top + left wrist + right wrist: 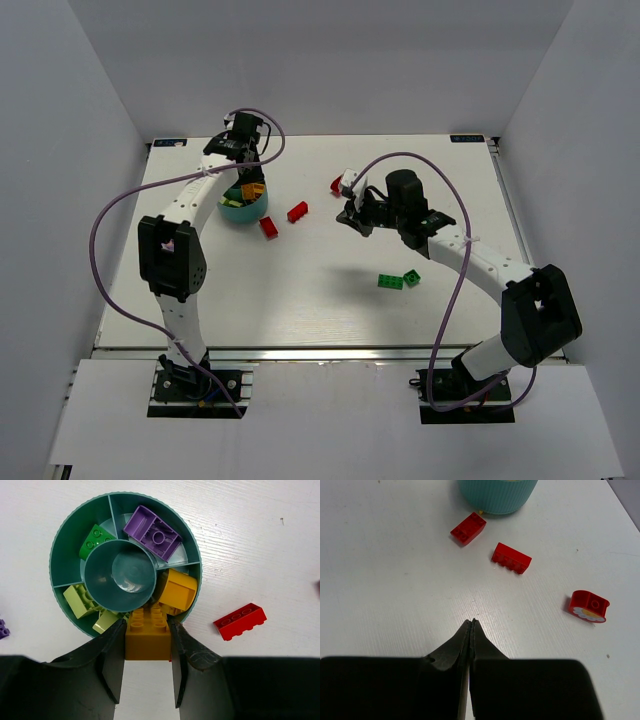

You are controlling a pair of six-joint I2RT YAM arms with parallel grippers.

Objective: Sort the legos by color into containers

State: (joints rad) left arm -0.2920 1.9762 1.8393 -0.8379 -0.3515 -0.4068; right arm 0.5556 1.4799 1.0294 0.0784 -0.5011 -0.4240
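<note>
While the left arm (185, 215) reaches over the far left part of the table (330, 300), its jaws are clamped on an orange brick (148, 635), one finger on each side and the studs facing the wrist camera. That brick hangs at the rim of the teal cup (62, 545), overlapping the edge beside the compartment where a second orange brick (178, 590) lies. Whether it touches the rim I cannot tell.

Around the cup's central tube (120, 575), a purple brick (152, 532) lies hollow side up in one compartment. A green brick (95, 539) leans in the next, and pale yellow-green bricks (80, 600) sit in a third.

On the table just beside the cup lie a red brick (297, 212) and a second red brick (269, 227), close together but apart. The right arm (470, 255) hovers over the middle of the table, its jaws pressed together with nothing between them. A curved red piece (589, 606) with a white face lies near it. Two green pieces (390, 281) lie side by side, well apart from the cup.
</note>
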